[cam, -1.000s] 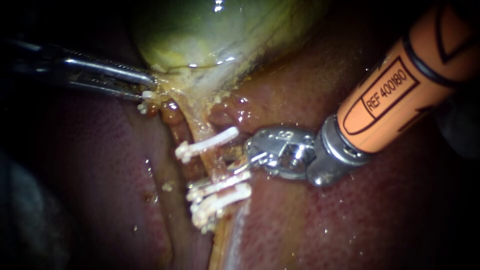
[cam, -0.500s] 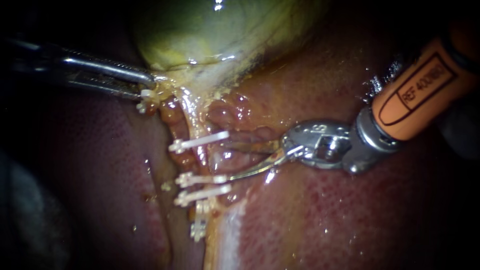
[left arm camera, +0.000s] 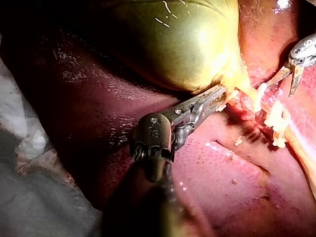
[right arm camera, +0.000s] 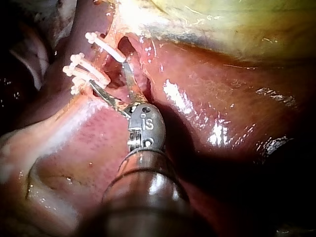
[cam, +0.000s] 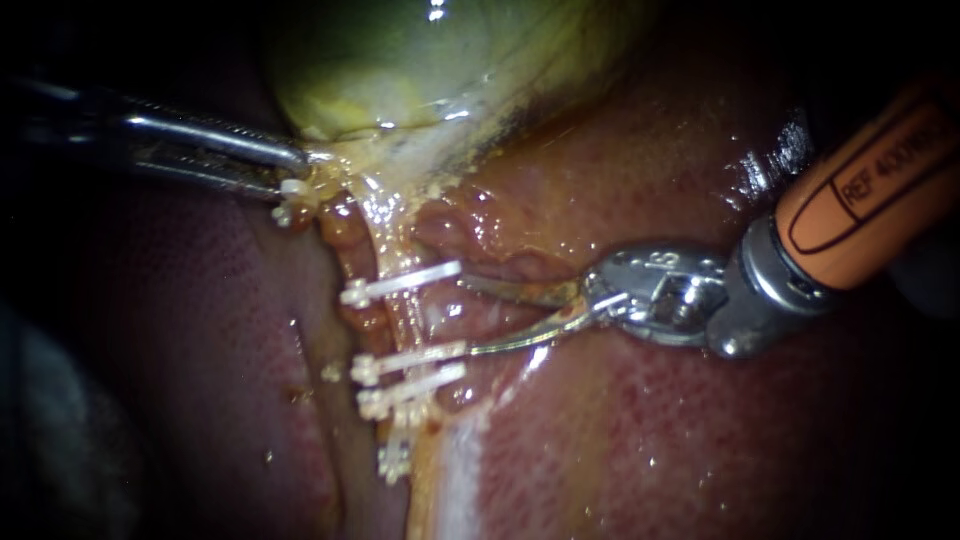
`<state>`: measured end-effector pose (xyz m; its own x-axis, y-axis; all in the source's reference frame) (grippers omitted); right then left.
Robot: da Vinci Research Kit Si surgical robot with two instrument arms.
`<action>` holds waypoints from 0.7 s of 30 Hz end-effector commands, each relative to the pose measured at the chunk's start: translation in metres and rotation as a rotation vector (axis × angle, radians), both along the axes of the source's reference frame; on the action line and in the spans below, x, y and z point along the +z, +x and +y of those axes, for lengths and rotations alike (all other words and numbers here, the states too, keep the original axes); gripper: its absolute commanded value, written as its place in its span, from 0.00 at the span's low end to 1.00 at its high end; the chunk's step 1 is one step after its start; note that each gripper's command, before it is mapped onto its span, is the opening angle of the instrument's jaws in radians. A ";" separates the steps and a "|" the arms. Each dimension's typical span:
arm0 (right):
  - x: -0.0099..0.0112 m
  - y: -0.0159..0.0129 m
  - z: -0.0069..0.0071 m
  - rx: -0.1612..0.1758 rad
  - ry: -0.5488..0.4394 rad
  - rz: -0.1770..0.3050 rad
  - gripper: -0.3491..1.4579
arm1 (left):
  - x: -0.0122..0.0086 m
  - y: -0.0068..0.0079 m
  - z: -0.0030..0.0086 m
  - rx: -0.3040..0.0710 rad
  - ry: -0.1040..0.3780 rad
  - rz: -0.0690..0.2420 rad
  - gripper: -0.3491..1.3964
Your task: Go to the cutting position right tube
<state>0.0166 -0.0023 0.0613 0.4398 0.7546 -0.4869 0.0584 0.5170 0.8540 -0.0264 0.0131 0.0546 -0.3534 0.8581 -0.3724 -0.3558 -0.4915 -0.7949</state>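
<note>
The right tube runs from the neck of the gallbladder toward the near side, over the liver. I judge it soft, wet and slippery: a thin strand that gives rather than resists and tears if dragged. The place to take it is the bare stretch between the far clip and the 2 near clips, clear of the plastic. My right instrument has its 2 thin blades well apart, one toward each end of that stretch, with the tips just right of the clips. They grip nothing, and I cannot tell whether the tube lies fully between them. My left instrument has its jaws closed on the gallbladder at its neck, which I judge keeps the strand taut. I count 2 instruments, 1 gallbladder and 3 white clips plainly across the tube. A 4th clip shows partly on the near side, and a white piece beside the left jaws may be a 5th. 1 lumpy brown tube lies just left.
</note>
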 end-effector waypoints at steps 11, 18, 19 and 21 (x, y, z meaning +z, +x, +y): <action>0.0012 0.0027 -0.0016 -0.024 0.053 -0.004 0.90 | 0.0000 -0.0001 0.0000 0.000 0.000 0.000 0.00; 0.0019 0.0045 -0.0025 -0.043 0.059 0.010 0.90 | 0.0000 -0.0001 0.0000 0.000 0.000 0.000 0.00; 0.0019 0.0046 -0.0025 -0.045 0.060 0.018 0.90 | 0.0000 -0.0001 0.0000 0.000 0.000 0.000 0.00; 0.0019 0.0051 -0.0025 -0.044 0.065 0.041 0.90 | 0.0000 -0.0001 0.0000 0.000 0.000 0.000 0.00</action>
